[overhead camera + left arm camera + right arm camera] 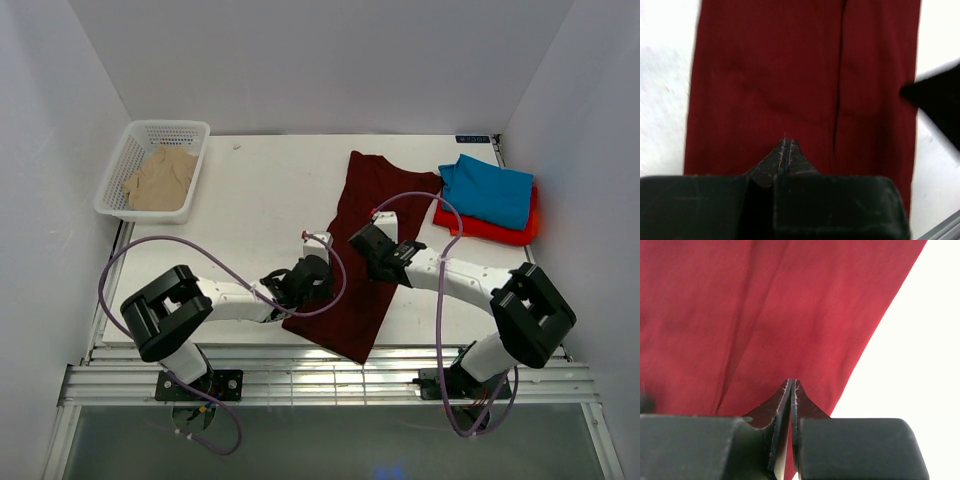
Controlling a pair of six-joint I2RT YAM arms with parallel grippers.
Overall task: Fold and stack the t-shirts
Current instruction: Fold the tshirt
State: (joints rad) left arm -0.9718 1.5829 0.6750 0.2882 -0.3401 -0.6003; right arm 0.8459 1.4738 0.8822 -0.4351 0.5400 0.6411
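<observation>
Left pincer [786, 143] and right pincer [792, 383], both clenched, sit over the dark maroon cloth t-shirt [365, 200] spread flat on the white tabletop [260, 200].

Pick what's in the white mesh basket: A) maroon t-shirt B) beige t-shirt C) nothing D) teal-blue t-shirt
B: the beige t-shirt lies crumpled inside the white mesh basket at the table's far left corner.

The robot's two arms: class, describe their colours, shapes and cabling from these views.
Both the left arm and right arm have white tubular links between blocky black joint housings. A thin purple cable loops along each. The left gripper and right gripper are black, with boxy bodies and fingers tapering to points.
</observation>
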